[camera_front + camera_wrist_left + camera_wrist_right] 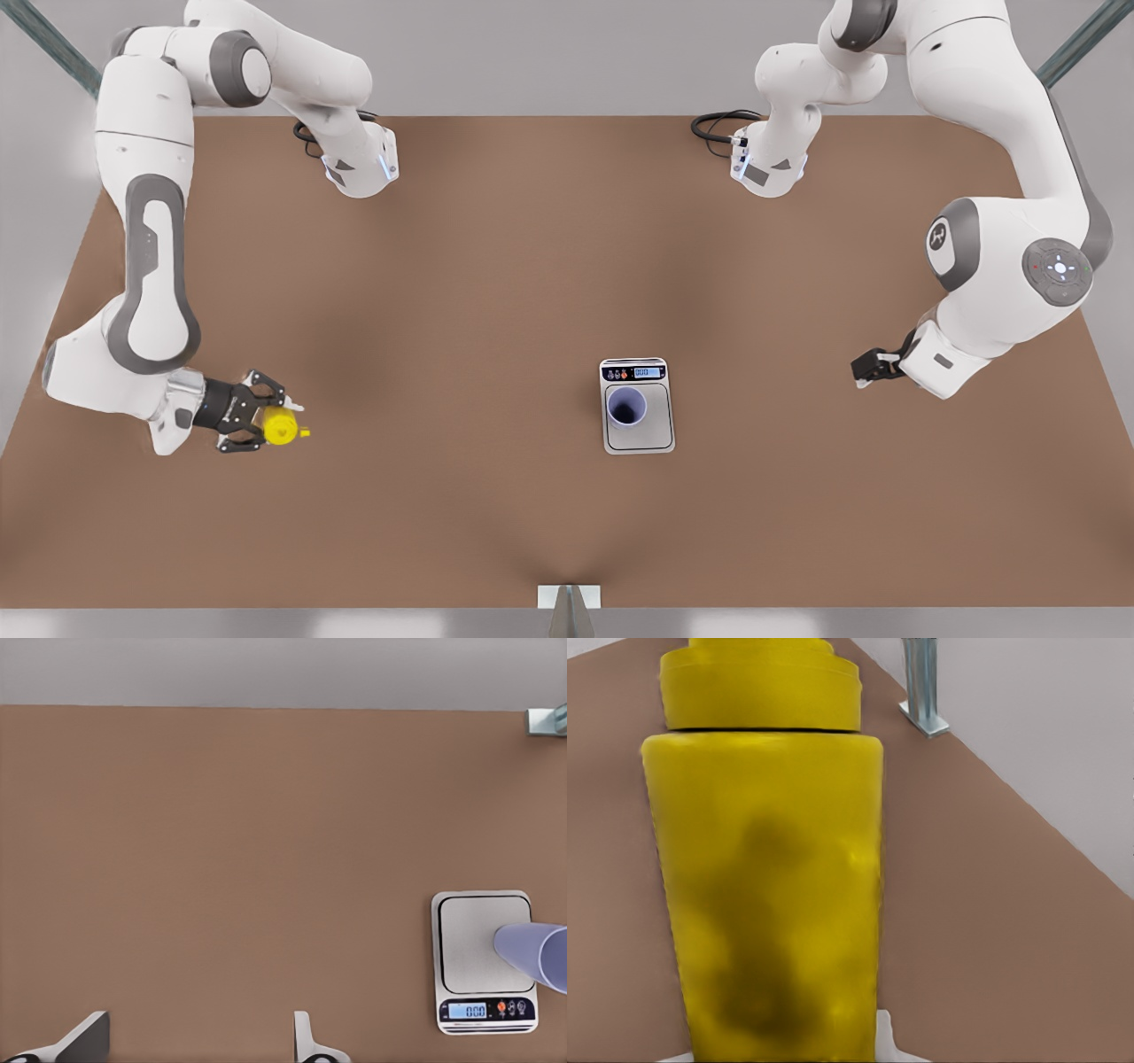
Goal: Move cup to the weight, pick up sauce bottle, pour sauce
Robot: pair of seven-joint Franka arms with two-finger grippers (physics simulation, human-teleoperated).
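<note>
The lavender-blue tapered cup [626, 407] already sits on the silver-grey scale [656, 439]. Around nine o'clock, the right tool [276, 427] clamps the yellow squeeze bottle [283, 429]; pouring remains. Near three o'clock, the left tool [858, 373] waits, fingers [306, 1038] apart.

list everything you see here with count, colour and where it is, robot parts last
kitchen scale: one, silver-grey with a blue display, on the brown table right of centre in the front view
cup: one, lavender-blue, dark inside, upright on the scale's plate
sauce bottle: one, bright yellow, held at the front view's left, nozzle towards the scale
table: one, brown, under everything
metal post: one, grey, at the table's near edge in the front view
cables: two, black, by the arm bases at the far edge
right gripper: one, black, jaws closed on the sauce bottle
left gripper: one, black, waiting at the front view's right, jaws apart, holding nothing
</note>
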